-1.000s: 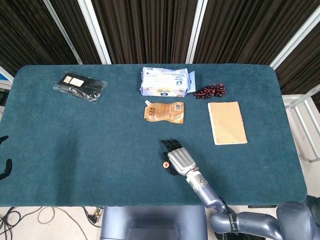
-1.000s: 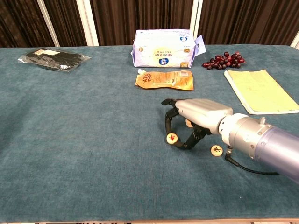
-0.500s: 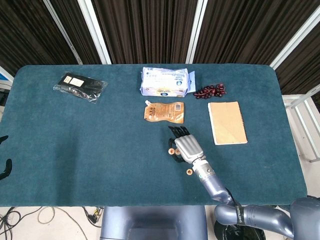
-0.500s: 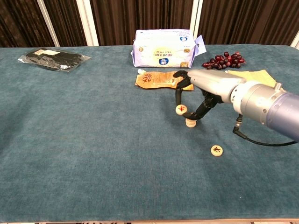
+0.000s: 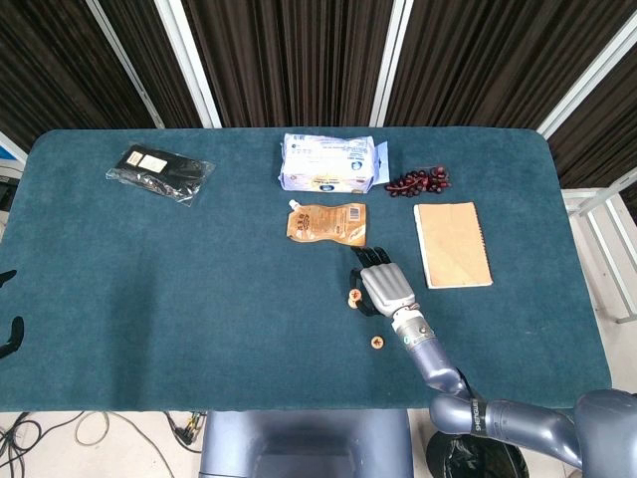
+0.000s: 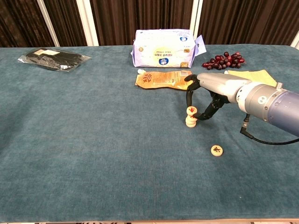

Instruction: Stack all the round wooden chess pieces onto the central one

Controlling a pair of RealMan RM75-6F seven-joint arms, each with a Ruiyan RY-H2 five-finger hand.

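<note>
My right hand point(image 6: 209, 95) point(image 5: 384, 287) hangs over the middle of the table and pinches a round wooden chess piece point(image 6: 191, 111) between thumb and a finger. That piece is held just above the central piece point(image 6: 190, 122), slightly off-centre. In the head view the pair shows as two overlapping discs at the hand's left side. One more round piece point(image 6: 217, 150) point(image 5: 377, 343) lies flat on the cloth, nearer the front edge and apart from the hand. My left hand's fingers show at the left edge of the head view.
Behind the hand lie an orange pouch point(image 6: 164, 79), a pack of wipes point(image 6: 162, 49), a bunch of grapes point(image 6: 224, 60) and a notebook point(image 5: 452, 244). A black packet point(image 6: 53, 58) sits at the far left. The blue cloth point(image 6: 93, 154) covers the table.
The right hand has carried the piece from the near cloth up and to the right and now holds it just above the central piece. The loose front piece stayed put.
</note>
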